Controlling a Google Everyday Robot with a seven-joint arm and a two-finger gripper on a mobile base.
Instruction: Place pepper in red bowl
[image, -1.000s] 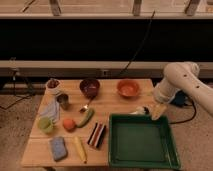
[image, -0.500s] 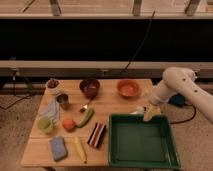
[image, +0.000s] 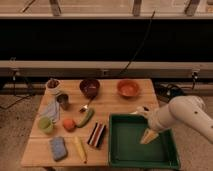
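The claw (image: 148, 135) hangs over the green plastic tray (image: 125, 155); whether it is open or closed, I cannot tell. The slim green pepper (image: 85, 118) lies well to its left, and the round orange-red bowl (image: 128, 88) beyond it.

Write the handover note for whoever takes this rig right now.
Gripper: over the green tray, on the table's right side, away from the pepper.
Pepper: lying on the table, left of the tray, beside the orange fruit.
Red bowl: back of the table, right of the maroon bowl, pepper not in it.
Done: nothing yet. Left: grasp pepper, carry it to red bowl, release.
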